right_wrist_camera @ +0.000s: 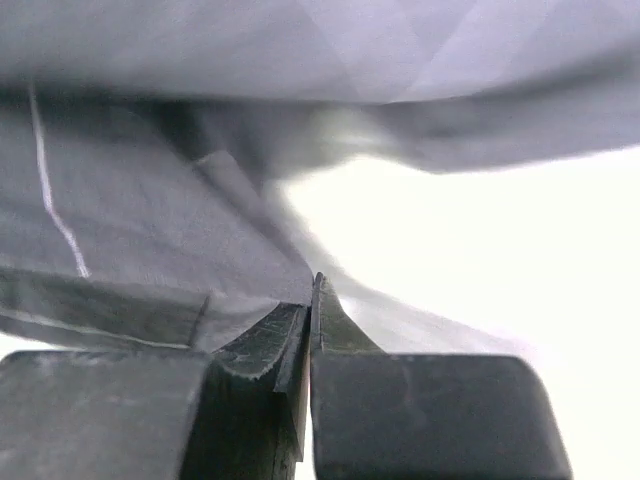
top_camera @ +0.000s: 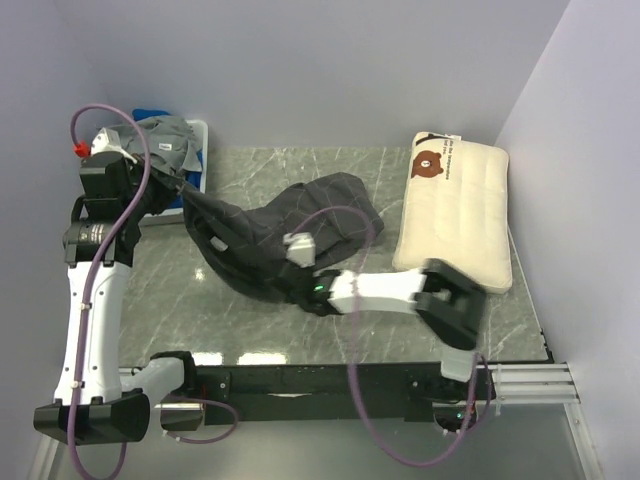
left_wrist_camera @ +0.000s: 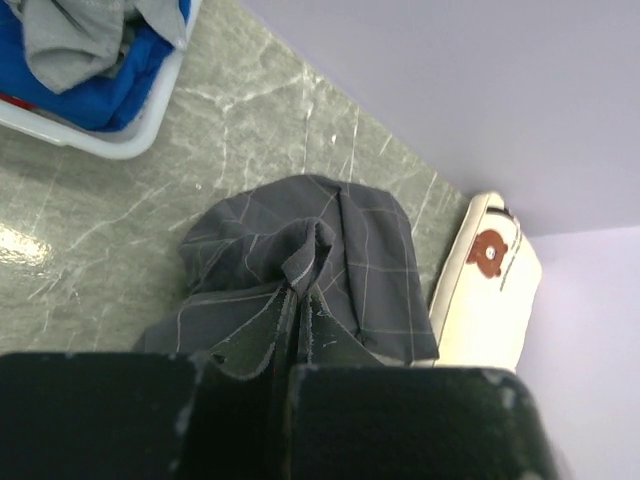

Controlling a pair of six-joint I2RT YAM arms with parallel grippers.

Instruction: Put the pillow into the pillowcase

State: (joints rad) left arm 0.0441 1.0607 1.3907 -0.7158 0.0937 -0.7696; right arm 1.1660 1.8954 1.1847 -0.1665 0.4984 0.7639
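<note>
1. left gripper [left_wrist_camera: 296, 330]: the jaws are closed together, and a gathered fold of the pillowcase [left_wrist_camera: 330, 245] is pinched between them. in the top view this grip point is found at the left end of the pillowcase, toward the far left of the table [top_camera: 300, 165], and the fabric is seen lifted there.

2. right gripper [right_wrist_camera: 308, 325]: the jaws are closed with almost no gap, and a thin edge of the charcoal, grid-lined fabric is clamped between the fingertips. in the top view this gripper is located at the near edge of the pillowcase, about mid-table, with the forearm extended from the right.

3. pillowcase: it is bunched in a crumpled heap across the middle of the table and is held at 2 points, 1 per gripper. whether its opening is spread cannot be told.

4. pillow [top_camera: 455, 215]: it is laid flat at the right side of the table, fully outside the pillowcase, with its long side running near to far. the brown bear face [top_camera: 428, 163] and the line of dark text are positioned at the far end. the pillow is just beside the right edge of the pillowcase; contact cannot be confirmed.

5. a white bin [left_wrist_camera: 110, 145] is placed at the far left corner. a blue cloth [left_wrist_camera: 125, 75] and a grey cloth [left_wrist_camera: 70, 40] are contained in it.
</note>
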